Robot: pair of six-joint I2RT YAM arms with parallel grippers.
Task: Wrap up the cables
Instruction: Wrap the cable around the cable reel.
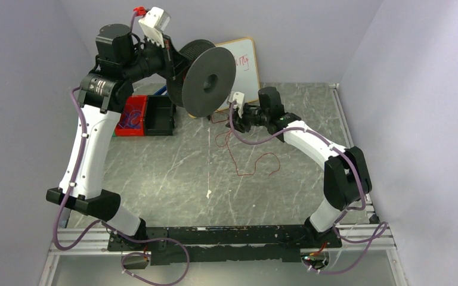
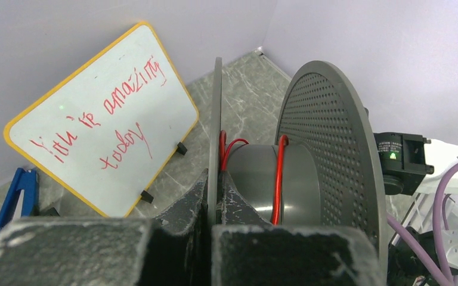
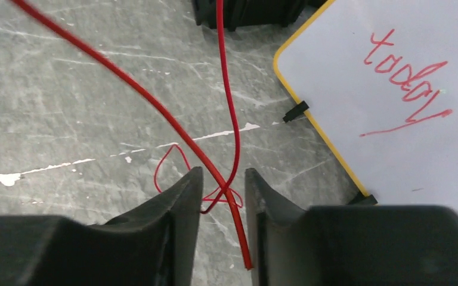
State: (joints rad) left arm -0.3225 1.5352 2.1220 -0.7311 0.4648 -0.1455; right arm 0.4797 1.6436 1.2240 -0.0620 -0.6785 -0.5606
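Note:
My left gripper [image 1: 176, 65] is raised at the back left and holds a grey-black spool [image 1: 206, 80] off the table. In the left wrist view its fingers [image 2: 219, 179] are shut on the spool's thin flange [image 2: 217, 119], and red cable [image 2: 279, 179] lies round the hub. More of the thin red cable [image 1: 237, 167] hangs from the spool and lies in loose loops on the table. My right gripper [image 1: 234, 116] is low beside those loops. In the right wrist view its fingers [image 3: 222, 173] stand a little apart with a cable strand [image 3: 146, 101] passing between them, unpinched.
A small yellow-framed whiteboard [image 1: 244, 65] with red writing leans at the back, behind the spool. A red bin [image 1: 132, 116] and a black box [image 1: 161, 116] sit at the back left under my left arm. A white worn mark shows on the table top mid-table.

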